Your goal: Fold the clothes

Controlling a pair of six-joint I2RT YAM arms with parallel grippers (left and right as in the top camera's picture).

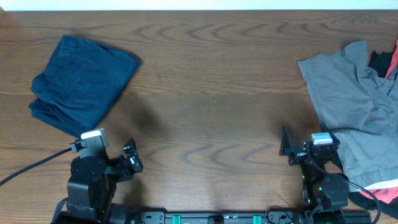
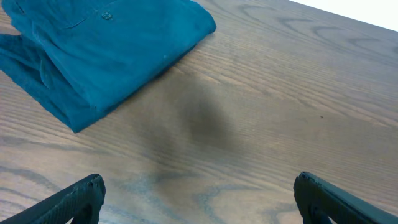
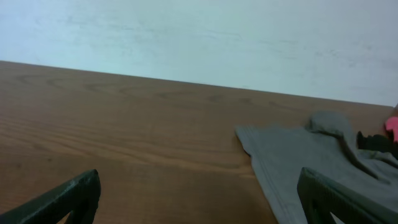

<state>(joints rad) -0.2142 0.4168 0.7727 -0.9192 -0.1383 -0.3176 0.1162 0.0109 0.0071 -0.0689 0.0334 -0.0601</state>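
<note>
The left gripper (image 2: 198,180) has its jaws spread wide with nothing between them, only bare wood of the table (image 1: 211,112) below. The right gripper (image 3: 198,177) is just as wide apart and just as empty. Both hang well above the near edge of the table, well apart from each other and touching no cloth.

Beyond the left gripper, towards the far left corner, lies the folded blue garment (image 1: 81,81), a compact stack with a button showing on top. It looks done and is best left alone. To the right of the right gripper sprawls the grey garment (image 1: 354,106), rumpled and unfolded, with its near part running down beside that arm. A black cloth (image 1: 378,62) and a red cloth (image 1: 392,53) sit at its far right edge, and more red shows near the arm's base.

The step in hand looks like fetching the grey piece, and the right arm is the nearer one. A good grasp takes the grey garment at its free left edge, where the hem lies flat on the wood. Pinch one layer there rather than a bunched fold, so the cloth opens as it moves. Drag it low across the wood towards the open middle, letting friction smooth it. Keep clear of the black and red pieces, which may ride along. The left arm can then take the opposite corner to spread it flat.
</note>
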